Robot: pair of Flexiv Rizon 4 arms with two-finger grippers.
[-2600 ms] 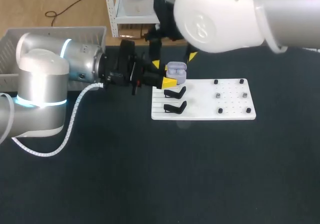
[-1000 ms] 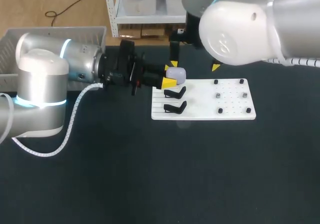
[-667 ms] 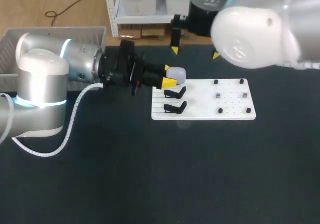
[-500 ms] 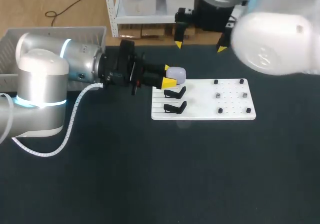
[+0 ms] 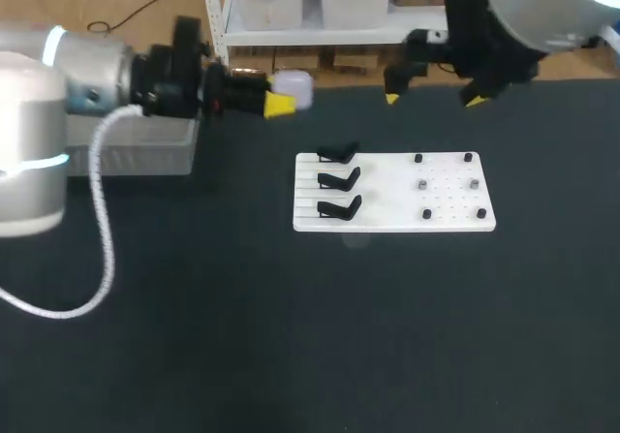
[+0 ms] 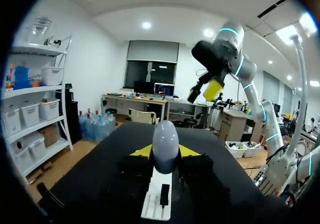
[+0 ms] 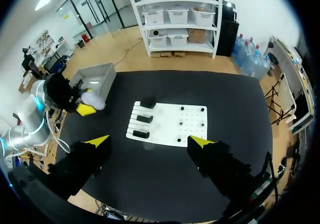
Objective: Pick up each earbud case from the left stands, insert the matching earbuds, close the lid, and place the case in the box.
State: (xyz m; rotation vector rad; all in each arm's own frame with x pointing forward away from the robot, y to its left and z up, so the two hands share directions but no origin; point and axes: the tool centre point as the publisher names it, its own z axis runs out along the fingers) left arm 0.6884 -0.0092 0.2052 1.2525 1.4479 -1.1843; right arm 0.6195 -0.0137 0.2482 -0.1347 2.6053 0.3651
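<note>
Lilac and rounded, the earbud case sits pinched in my left gripper over the worktop's far edge, left of centre, with the grey box at the far left corner just beside it and not yet under it. From the head view the lid looks closed (I can't see a seam from here), so I judge that only the drop remains. Letting go too soon would put the case on the black worktop or on the box wall rather than inside. My right gripper hangs wide and empty above the far edge, beyond the white board whose three stands look bare. In the left wrist view the case stands upright between the yellow tips. They grip only low on its smooth shell, so a quick swing could let it tilt or slide out. The right wrist view shows its own fingertips spread far apart high above the board, well away from the case and box. I expect no clash between the arms unless the right arm sweeps toward that corner.
</note>
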